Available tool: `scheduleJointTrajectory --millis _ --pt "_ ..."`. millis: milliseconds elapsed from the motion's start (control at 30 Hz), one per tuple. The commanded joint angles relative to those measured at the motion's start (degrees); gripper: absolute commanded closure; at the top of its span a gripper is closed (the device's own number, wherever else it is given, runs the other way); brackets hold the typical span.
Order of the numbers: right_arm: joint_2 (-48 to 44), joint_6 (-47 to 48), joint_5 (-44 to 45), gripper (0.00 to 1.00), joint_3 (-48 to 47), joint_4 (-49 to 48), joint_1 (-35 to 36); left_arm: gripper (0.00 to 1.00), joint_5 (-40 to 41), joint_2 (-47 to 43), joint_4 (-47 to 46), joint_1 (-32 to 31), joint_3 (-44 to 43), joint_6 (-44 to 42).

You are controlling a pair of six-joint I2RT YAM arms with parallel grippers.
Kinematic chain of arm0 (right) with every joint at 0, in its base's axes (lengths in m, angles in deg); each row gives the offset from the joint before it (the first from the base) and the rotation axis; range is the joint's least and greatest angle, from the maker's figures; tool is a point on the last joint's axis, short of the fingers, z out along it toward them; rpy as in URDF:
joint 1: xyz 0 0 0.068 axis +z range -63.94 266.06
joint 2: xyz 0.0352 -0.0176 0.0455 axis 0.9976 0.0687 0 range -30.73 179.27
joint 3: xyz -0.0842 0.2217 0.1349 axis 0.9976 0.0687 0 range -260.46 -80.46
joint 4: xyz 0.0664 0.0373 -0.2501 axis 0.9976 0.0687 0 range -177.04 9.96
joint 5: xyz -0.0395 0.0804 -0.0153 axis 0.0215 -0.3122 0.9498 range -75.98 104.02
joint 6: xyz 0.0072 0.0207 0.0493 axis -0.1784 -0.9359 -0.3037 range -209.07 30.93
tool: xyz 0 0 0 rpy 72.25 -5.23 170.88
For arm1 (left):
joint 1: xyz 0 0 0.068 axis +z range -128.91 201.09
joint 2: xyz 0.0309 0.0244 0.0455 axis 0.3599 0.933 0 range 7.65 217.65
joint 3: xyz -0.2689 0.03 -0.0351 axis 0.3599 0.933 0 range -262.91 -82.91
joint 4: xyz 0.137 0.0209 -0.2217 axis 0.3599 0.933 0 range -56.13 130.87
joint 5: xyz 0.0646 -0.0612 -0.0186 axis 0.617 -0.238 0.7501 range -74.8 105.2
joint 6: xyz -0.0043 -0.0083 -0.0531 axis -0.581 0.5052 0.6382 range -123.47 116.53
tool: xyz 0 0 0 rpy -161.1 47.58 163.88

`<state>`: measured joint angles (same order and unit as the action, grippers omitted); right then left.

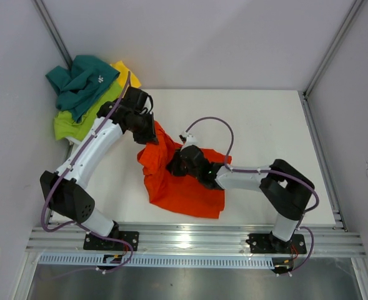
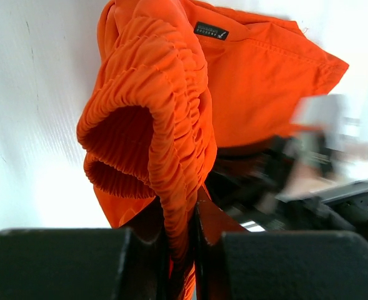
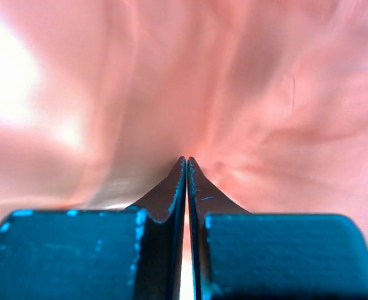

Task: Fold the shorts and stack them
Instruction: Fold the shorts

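Toward the near edge of the bench [image 1: 265, 125], about midway along it: orange shorts [image 1: 184, 187], crumpled, lower part spread flat on the white surface, upper part drawn up to a peak pointing at the far left corner

At that raised peak: left gripper [image 1: 151, 132], clamped on the gathered elastic waistband. Seen from its wrist, fingers [image 2: 147, 228] closed tight on a ridge of ruched orange fabric, waistband looped open above them, small black label [image 2: 210, 30] on the cloth beyond

On the middle of the same shorts: right gripper [image 1: 174, 164], closed. Seen from its wrist, fingertips [image 3: 171, 194] fully together with nothing between them, orange cloth close in front, creases fanning out from the tips, everything else blurred

At the far left corner, partly hanging past the edge: heap of unfolded shorts, as follows
- teal shorts [image 1: 84, 81] on top, white logo [image 1: 100, 79] showing
- lime green shorts [image 1: 77, 125] beneath, nearer the left edge
- yellow shorts [image 1: 126, 74] peeking out on the far side

Heap well apart from the orange pair; left arm [image 1: 102, 140] passing just beside the lime green fabric
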<state>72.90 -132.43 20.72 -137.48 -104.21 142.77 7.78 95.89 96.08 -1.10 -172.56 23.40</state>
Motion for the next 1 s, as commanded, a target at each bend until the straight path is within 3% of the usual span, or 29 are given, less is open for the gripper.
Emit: scheduleJointTrajectory --millis 0,233,400,633,967 --pt "-6.77 0.64 -0.28 0.96 0.41 2.31 -1.51 1.00 0.30 -0.44 0.19 0.22 -2.46 -0.42" --pt "-18.36 0.02 3.32 0.94 5.94 12.58 -4.93 1.00 1.88 -2.64 -0.60 0.14 -0.01 -0.15" --pt "-32.93 -2.09 -2.91 0.84 14.73 19.51 -12.74 1.00 1.97 -3.17 -1.39 -0.22 1.49 -0.42" --pt "-46.31 0.20 -0.73 0.66 21.24 36.22 -17.67 1.00 2.67 -2.64 -2.01 -1.36 2.11 -0.59" --pt "-41.77 1.43 -4.68 0.53 25.20 35.01 -21.82 1.00 4.87 -2.73 -1.84 -4.17 0.96 0.46"
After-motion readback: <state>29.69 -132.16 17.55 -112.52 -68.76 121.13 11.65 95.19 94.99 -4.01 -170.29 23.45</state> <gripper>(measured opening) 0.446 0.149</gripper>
